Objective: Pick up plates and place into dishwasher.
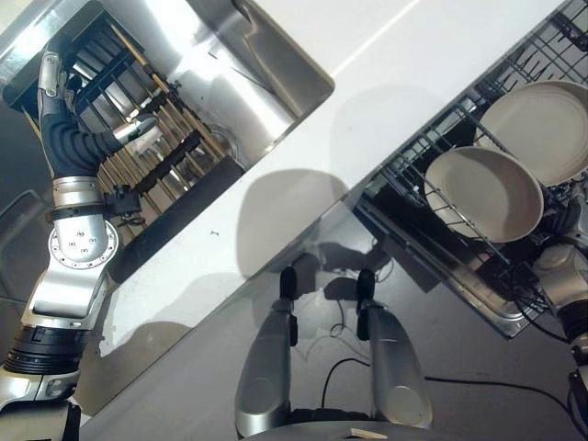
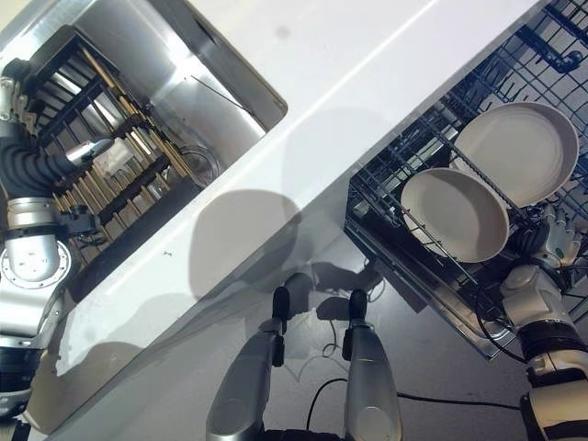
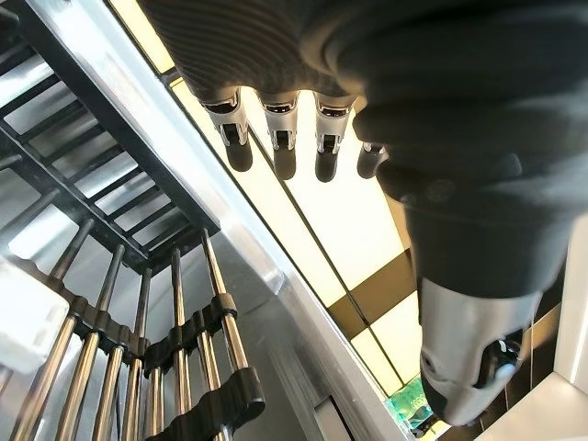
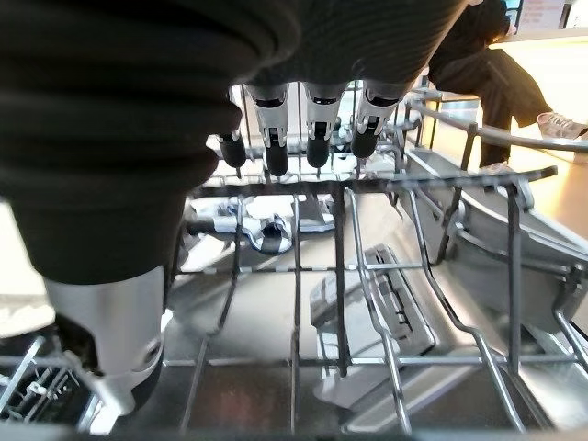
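Two pale plates point(image 1: 484, 193) are standing on edge in the dishwasher rack point(image 2: 432, 138), with the right hand point(image 2: 554, 236) hanging just beside them, its fingers point(image 4: 317, 119) relaxed and holding nothing. The left hand point(image 1: 138, 131) is reaching over the drying rack point(image 1: 138, 119) in the sink point(image 1: 266, 83), fingers straight and empty. Plates are likely stiff, slippery and breakable, so gripping the rim is probably safest.

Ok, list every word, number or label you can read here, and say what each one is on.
No readable text in any view.
Two plates in the dishwasher rack: plain, no print.
Drying rack in the sink, counter: no markings.
Left hand and right hand: no labels visible.
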